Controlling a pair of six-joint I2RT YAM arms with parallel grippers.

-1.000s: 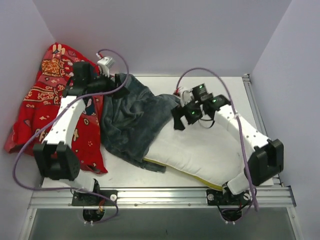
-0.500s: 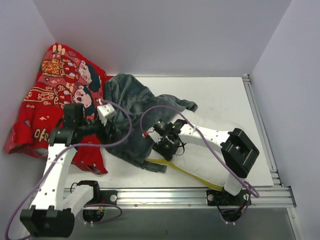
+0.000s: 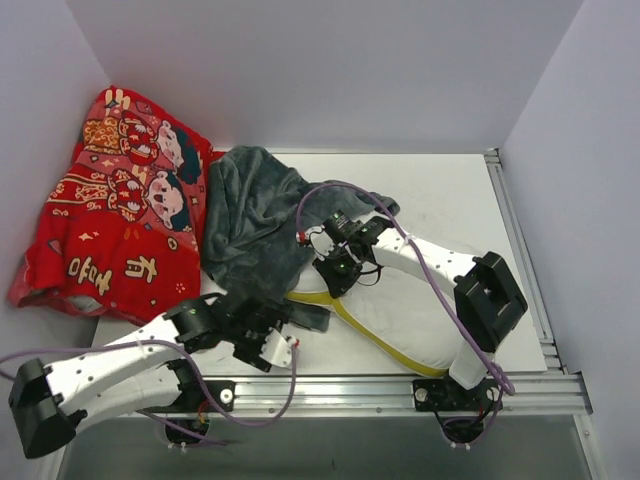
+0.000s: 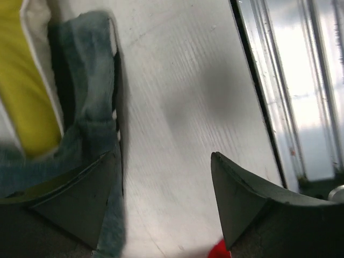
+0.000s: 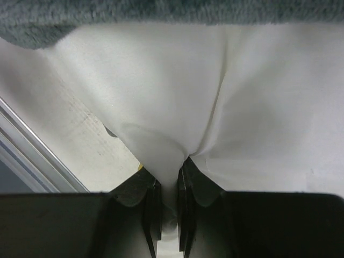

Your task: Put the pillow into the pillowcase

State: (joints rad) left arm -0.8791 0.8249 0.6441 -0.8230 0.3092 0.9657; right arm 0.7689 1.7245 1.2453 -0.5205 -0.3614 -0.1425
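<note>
The white pillow [image 3: 410, 305] with its yellow band [image 3: 345, 310] lies across the right half of the table. Its left end is tucked under the dark grey-blue pillowcase [image 3: 250, 215]. My right gripper [image 3: 336, 272] is at that end, shut on a pinched fold of the pillow [image 5: 161, 107], with the pillowcase [image 5: 161, 11] just beyond. My left gripper [image 3: 280, 322] lies low near the front edge. It is open [image 4: 161, 199] over bare table. A corner of the pillowcase [image 4: 91, 97] and the yellow band [image 4: 27, 80] sit beside its left finger [image 4: 80, 204].
A red printed cloth [image 3: 110, 220] covers the back left corner. The front aluminium rail [image 3: 330, 385] runs just beside my left gripper, and it shows as the rail [image 4: 290, 80] in the left wrist view. White walls close in at the left, back and right.
My left arm swung from the back left, over the red cloth, down to the front edge. My right gripper moved to the pillow's left end and shut on its fabric.
</note>
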